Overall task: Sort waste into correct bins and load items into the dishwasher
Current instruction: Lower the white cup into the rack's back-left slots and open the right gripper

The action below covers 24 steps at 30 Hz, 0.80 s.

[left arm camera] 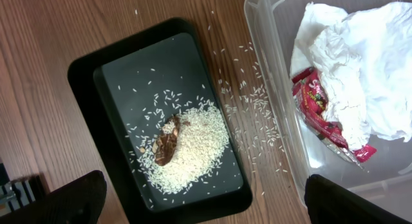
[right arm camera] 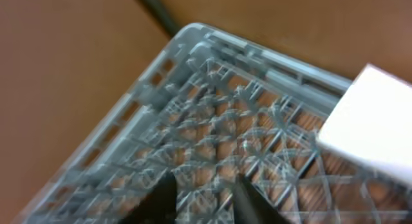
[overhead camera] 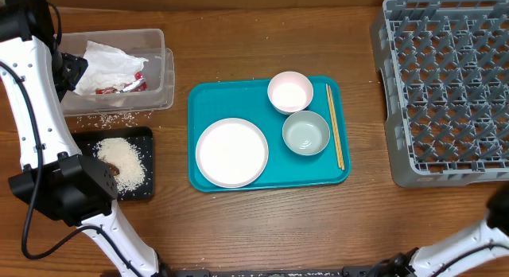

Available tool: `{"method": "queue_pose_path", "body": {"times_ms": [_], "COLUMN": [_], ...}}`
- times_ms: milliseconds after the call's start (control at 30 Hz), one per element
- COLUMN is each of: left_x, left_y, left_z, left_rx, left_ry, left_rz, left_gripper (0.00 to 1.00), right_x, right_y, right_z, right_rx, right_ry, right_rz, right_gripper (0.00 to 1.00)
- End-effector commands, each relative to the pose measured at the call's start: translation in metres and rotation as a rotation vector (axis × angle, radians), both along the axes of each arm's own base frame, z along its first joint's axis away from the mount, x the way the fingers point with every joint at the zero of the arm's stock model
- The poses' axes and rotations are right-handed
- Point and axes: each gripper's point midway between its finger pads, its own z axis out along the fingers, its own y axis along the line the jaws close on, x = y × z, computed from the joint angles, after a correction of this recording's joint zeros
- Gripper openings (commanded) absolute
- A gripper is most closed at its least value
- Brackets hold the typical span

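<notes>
My left gripper hangs wide open and empty over the far end of the black tray. That tray holds a heap of white rice and a brown food scrap. Beside it, the clear tub contains a crumpled napkin and a red sauce packet. A white plate, white bowl, grey dish and chopsticks lie on the teal tray. My right gripper is open and empty above a corner of the grey dish rack.
Loose rice grains are scattered on the wood between the tub and the black tray. The dish rack fills the right side of the table. A blurred white shape crosses the right edge of the right wrist view.
</notes>
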Motion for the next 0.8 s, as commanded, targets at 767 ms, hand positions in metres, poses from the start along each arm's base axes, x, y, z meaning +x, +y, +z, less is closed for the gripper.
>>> {"method": "queue_pose_path", "body": {"times_ms": [767], "left_x": [-0.001], "left_y": [-0.003], "left_z": [0.008], "left_rx": [0.012], "left_ry": [-0.018], "left_rz": [0.005], "left_gripper": [1.00], "right_x": [-0.019], "right_y": [-0.073], "right_z": [-0.091], "right_rx": [-0.293], "right_ry": [0.264], "right_rz": [-0.597], "right_gripper": [0.63]}}
